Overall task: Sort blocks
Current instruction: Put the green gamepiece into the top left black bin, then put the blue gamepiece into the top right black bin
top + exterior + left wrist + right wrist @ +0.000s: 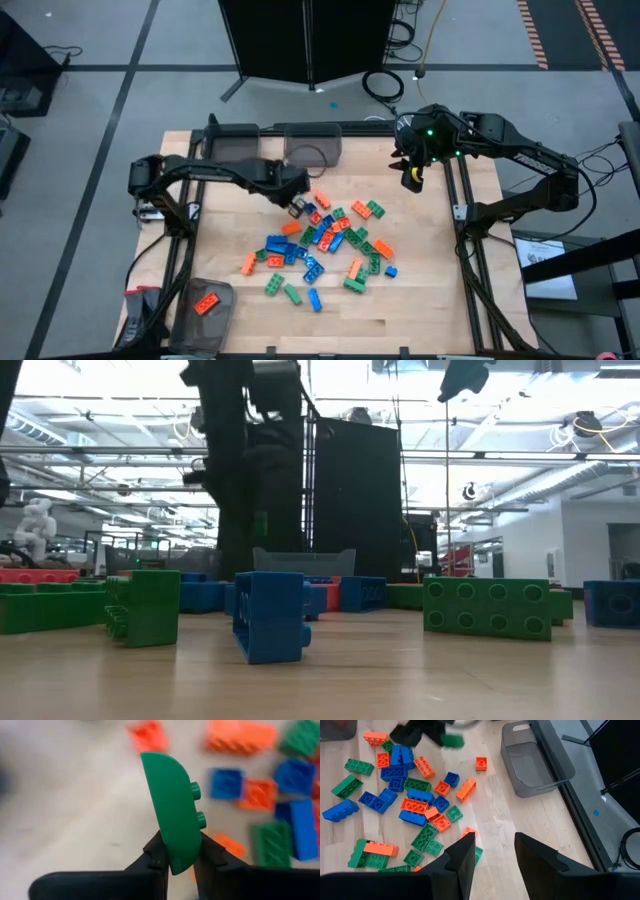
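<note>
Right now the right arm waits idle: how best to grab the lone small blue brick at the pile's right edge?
Pinch the small blue brick across opposite side walls, probably from straight above: it sits apart from its neighbours, leaving finger room.

Overhead view: straight down on the whole pale wooden table [420, 320], both arms in frame, from well above. Low view: at tabletop height, level across the wood into the room behind, very near a blue studded plastic brick [270, 615]. Left wrist view: past two dark fingers [155, 857], close on a curved green studded piece [172, 815], table blurred beyond. Right wrist view: from higher, down over the scattered orange, green and blue bricks [410, 805], shared with the overhead view.
</note>
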